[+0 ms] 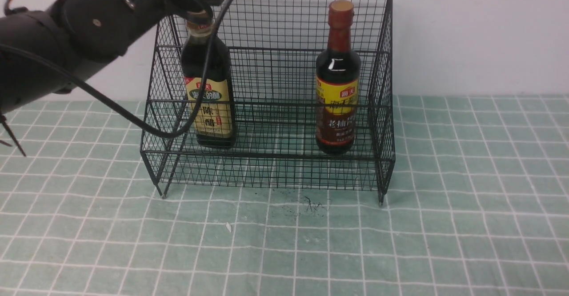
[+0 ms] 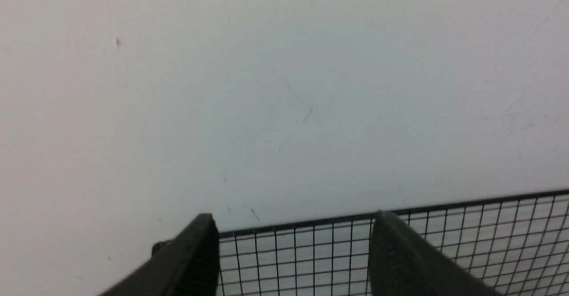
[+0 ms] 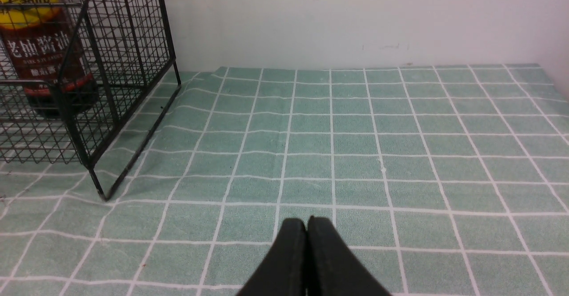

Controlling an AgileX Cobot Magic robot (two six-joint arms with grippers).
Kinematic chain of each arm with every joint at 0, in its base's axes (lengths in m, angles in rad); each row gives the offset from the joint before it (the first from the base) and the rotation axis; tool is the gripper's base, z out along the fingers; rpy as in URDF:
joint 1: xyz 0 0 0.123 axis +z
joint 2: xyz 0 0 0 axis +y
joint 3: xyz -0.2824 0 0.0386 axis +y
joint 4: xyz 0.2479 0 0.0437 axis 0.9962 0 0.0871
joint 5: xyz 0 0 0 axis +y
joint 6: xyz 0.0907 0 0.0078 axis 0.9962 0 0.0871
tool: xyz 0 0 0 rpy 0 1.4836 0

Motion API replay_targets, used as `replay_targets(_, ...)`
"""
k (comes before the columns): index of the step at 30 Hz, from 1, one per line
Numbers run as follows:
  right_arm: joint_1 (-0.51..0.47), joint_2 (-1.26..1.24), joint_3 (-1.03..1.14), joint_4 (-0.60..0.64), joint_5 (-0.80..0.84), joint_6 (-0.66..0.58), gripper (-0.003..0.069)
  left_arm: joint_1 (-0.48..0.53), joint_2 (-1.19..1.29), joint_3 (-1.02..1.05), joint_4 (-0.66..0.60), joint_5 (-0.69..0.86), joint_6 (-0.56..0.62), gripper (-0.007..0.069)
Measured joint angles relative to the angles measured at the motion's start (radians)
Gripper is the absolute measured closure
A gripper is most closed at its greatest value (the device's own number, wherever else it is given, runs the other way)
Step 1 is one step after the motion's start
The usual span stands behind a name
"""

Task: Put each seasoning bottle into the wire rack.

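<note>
Upper left of the front view: left gripper (image 1: 200,2) hovers at the neck of the beige-label bottle (image 1: 209,96), which stands in the wire rack (image 1: 382,109); its wrist view shows fingers (image 2: 400,260) spread with only mesh between, so release looks done and the next move is a pull back to the left, clear of the rack. Centre-right, the slim glossy red-neck bottle (image 1: 337,78) stands racked too. Right gripper (image 3: 306,242) is pressed closed, empty, over the checked cloth (image 3: 400,154).

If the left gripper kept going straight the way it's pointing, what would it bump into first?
Probably the wire rack's back mesh, seen just past the open left gripper; behind that is the white wall. Depth is hard to judge.
</note>
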Motion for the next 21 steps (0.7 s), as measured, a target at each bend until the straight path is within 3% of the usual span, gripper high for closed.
replay_targets(2, 0.0, 0.0, 0.0, 0.0, 0.0, 0.0, 0.0673, 0.0, -0.036, 0.0, 0.0, 0.049, 0.014, 0.0241)
replay_targets(5, 0.0, 0.0, 0.0, 0.0, 0.0, 0.0, 0.0673, 0.008, -0.1, 0.0, 0.004, 0.224, 0.035, 0.0349)
replay_targets(8, 0.0, 0.0, 0.0, 0.0, 0.0, 0.0, 0.0673, 0.035, -0.171, 0.0, 0.025, 0.515, 0.042, 0.0532)
replay_targets(10, 0.0, 0.0, 0.0, 0.0, 0.0, 0.0, 0.0673, 0.065, -0.214, 0.0, 0.044, 0.686, 0.038, 0.0599)
replay_targets(16, 0.0, 0.0, 0.0, 0.0, 0.0, 0.0, 0.0673, 0.22, -0.349, 0.002, 0.107, 1.023, -0.136, 0.0631)
replay_targets(21, 0.0, 0.0, 0.0, 0.0, 0.0, 0.0, 0.0673, 0.286, -0.511, 0.08, 0.131, 1.088, -0.199, 0.0631)
